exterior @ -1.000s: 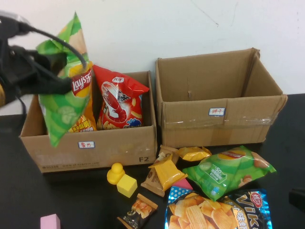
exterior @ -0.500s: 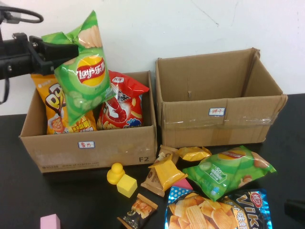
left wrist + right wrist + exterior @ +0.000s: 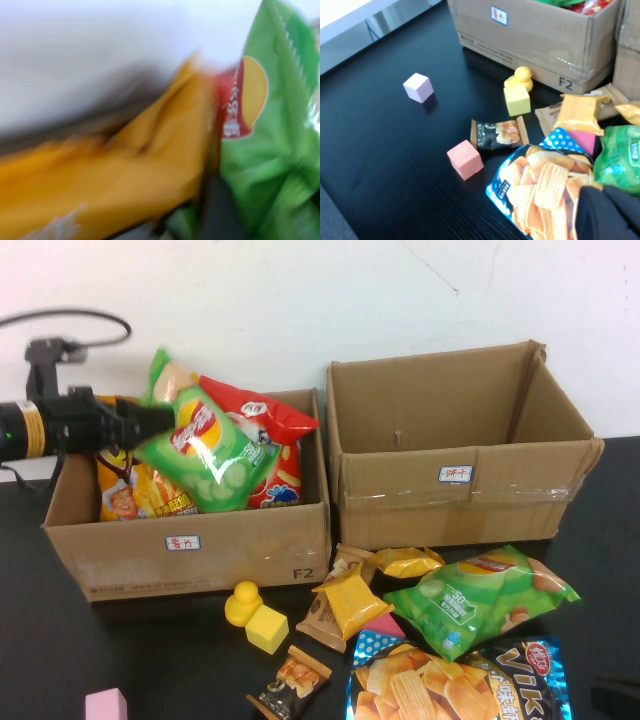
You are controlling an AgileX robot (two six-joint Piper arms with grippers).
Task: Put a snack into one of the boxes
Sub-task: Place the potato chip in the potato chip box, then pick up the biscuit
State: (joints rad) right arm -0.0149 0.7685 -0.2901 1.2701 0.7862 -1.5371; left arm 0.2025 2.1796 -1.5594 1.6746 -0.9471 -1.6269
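My left gripper (image 3: 158, 422) is over the left cardboard box (image 3: 250, 540) and is opening at the top corner of a green Lay's chip bag (image 3: 212, 452). The bag lies tilted across the box opening, on a red shrimp-snack bag (image 3: 272, 425) and an orange bag (image 3: 130, 490). The left wrist view shows the green bag (image 3: 270, 150) and the orange bag (image 3: 125, 170) close up and blurred. The right box (image 3: 450, 500) is open, and no contents show inside it. My right gripper (image 3: 609, 212) hangs over the snacks at the table's front right, with its fingers together and empty.
Loose snacks lie in front of the right box: a green bag (image 3: 480, 595), a blue chips bag (image 3: 450, 680), small yellow packs (image 3: 350, 605) and a dark pack (image 3: 290, 680). A yellow duck (image 3: 242, 602), a yellow cube (image 3: 266, 628) and a pink cube (image 3: 105, 707) sit nearby.
My left gripper has lowered and swung the green bag from hanging upright above the left box to lying tilted over the bags inside it. The arm has moved in to the right.
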